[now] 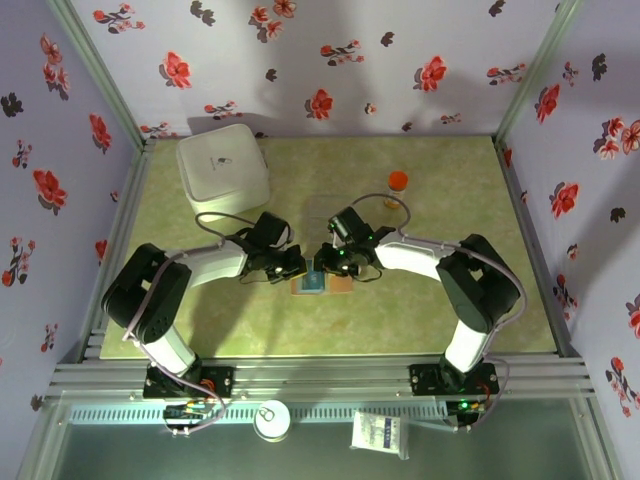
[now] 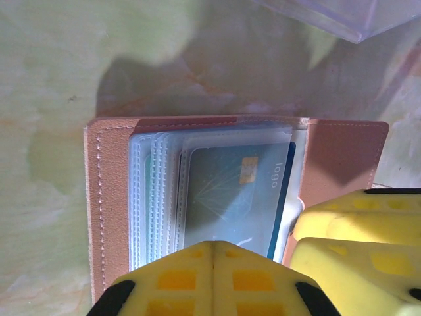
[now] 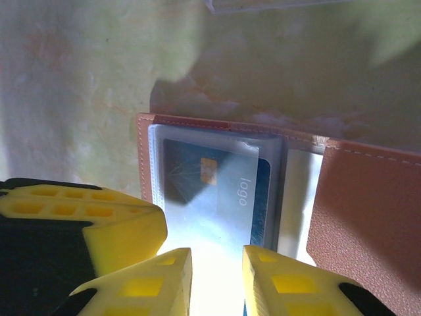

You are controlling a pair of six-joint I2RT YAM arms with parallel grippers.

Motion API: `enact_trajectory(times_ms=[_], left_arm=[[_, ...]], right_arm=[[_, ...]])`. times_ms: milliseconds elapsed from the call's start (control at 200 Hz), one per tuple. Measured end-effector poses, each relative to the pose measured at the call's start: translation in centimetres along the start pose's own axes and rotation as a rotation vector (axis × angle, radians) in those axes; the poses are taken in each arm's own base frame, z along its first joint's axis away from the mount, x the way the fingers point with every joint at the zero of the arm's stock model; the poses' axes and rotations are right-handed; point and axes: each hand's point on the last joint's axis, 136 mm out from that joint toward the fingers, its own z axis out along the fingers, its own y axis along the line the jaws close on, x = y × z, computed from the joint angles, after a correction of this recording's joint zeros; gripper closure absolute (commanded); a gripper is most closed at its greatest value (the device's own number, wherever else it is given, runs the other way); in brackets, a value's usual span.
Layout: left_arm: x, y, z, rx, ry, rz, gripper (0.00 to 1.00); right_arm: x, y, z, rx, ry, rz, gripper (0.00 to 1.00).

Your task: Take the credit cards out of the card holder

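Observation:
The tan card holder (image 1: 340, 285) lies open on the green table, its clear sleeves facing up. A blue credit card (image 2: 233, 191) with a gold chip sits inside the top sleeve. My left gripper (image 2: 214, 245) is shut, its tips resting on the near edge of the sleeves and holding nothing. My right gripper (image 3: 217, 257) stands open just above the blue card (image 3: 217, 181), with a narrow gap between its fingers. From above, the left gripper (image 1: 298, 268) and right gripper (image 1: 330, 265) meet over the wallet. The brown cover flap (image 3: 368, 210) lies to the right.
A big white square container (image 1: 223, 168) stands at the back left. A clear plastic box (image 1: 335, 210) lies just behind the wallet, with an orange-capped bottle (image 1: 397, 183) beside it. Flowered walls enclose the table on three sides.

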Motion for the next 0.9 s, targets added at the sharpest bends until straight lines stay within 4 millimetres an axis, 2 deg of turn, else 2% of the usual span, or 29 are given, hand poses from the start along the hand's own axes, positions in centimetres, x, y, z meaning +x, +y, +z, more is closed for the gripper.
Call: enact_trajectory(times_ms=[230, 900], left_arm=[[0.1, 0.2, 0.2, -0.008, 0.005, -0.003, 1.0], [0.3, 0.5, 0.2, -0.02, 0.012, -0.004, 1.0]], right_arm=[[0.6, -0.5, 0.7, 0.002, 0.025, 0.009, 0.75], [0.7, -1.7, 0.8, 0.049, 0.031, 0.013, 0.76]])
